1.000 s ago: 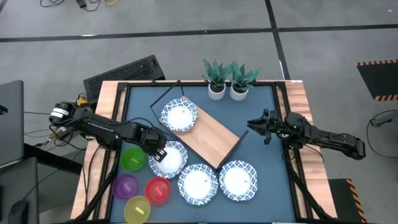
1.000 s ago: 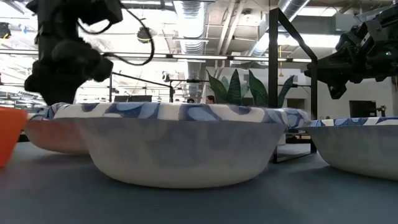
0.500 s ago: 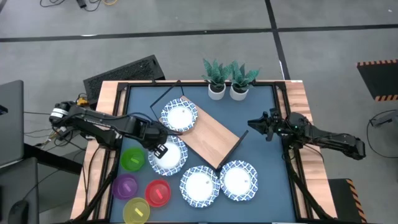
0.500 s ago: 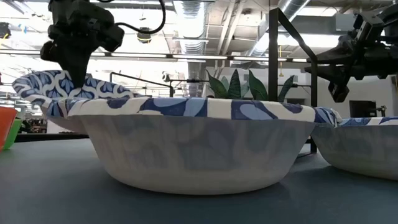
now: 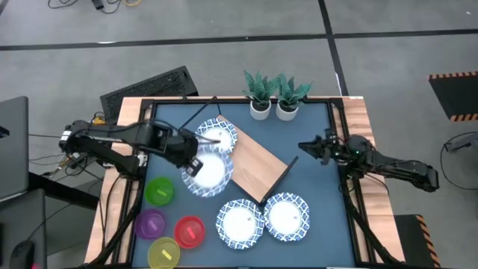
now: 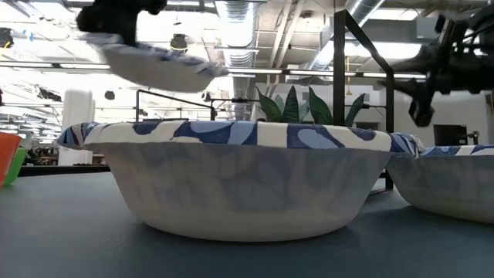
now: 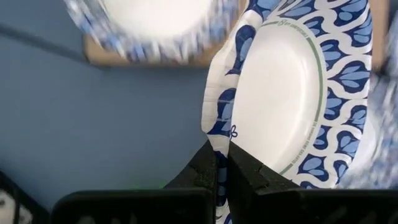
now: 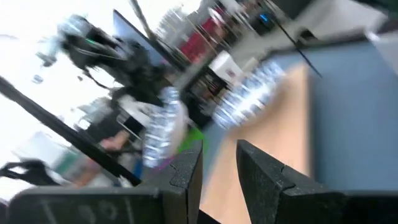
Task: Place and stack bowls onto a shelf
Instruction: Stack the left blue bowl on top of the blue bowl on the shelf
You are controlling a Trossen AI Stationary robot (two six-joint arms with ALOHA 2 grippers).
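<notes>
Nearest you, two white bowls with blue patterned rims (image 5: 239, 222) and the green, purple, red and yellow plastic bowls (image 5: 159, 191) wait on the table. Your left gripper (image 5: 191, 162) pinches a third patterned bowl (image 5: 208, 171) by its rim, airborne beside the light-wood shelf board (image 5: 254, 161), whose long axis runs diagonally. One bowl (image 5: 215, 137) already sits there. The right gripper (image 5: 308, 146) hovers, fingers parted, empty.

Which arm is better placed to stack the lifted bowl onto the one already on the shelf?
Left: the left gripper already pinches the lifted bowl's rim beside the shelf; the right gripper hovers empty.
</notes>
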